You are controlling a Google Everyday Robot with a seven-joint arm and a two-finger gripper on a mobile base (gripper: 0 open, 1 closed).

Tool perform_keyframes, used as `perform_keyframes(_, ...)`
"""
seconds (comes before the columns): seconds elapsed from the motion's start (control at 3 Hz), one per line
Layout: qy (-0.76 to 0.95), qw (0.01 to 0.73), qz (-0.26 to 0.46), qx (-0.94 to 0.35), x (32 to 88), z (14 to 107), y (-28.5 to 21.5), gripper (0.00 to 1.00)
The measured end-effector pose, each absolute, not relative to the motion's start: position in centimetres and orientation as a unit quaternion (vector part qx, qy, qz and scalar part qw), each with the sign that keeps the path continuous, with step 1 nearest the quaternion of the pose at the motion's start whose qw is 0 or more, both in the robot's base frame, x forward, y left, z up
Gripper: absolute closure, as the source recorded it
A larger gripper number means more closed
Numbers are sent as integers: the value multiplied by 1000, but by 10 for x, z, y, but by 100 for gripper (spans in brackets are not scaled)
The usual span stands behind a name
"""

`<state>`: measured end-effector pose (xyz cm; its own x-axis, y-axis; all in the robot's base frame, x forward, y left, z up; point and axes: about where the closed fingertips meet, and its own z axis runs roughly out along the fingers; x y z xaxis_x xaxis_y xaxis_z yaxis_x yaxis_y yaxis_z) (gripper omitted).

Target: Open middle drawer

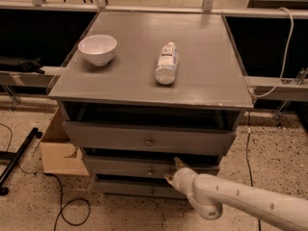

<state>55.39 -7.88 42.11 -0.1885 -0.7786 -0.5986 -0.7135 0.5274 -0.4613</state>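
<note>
The grey cabinet has three drawer fronts. The middle drawer (pixel 120 166) is the second tier, with a small round metal knob (pixel 150 171) at its centre, and it looks slightly pulled out, like the top drawer (pixel 110 136). My gripper (pixel 172 170) comes in from the lower right on a white arm (pixel 240 198). It sits against the middle drawer's front, just right of the knob. It is open, with one tan fingertip (pixel 177 161) high and the other low, and holds nothing.
On the cabinet top (pixel 202 76) stand a white bowl (pixel 97 48) and a plastic bottle (pixel 167 62) lying on its side. The lowest drawer (pixel 125 188) is below. A cardboard box (pixel 57 150) sits left of the cabinet, with cables (pixel 72 211) on the floor.
</note>
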Motion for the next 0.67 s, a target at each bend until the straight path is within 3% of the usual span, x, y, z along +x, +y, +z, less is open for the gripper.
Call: perform_keyframes(0.67, 770, 413, -39, -485, 554, 421, -79, 96)
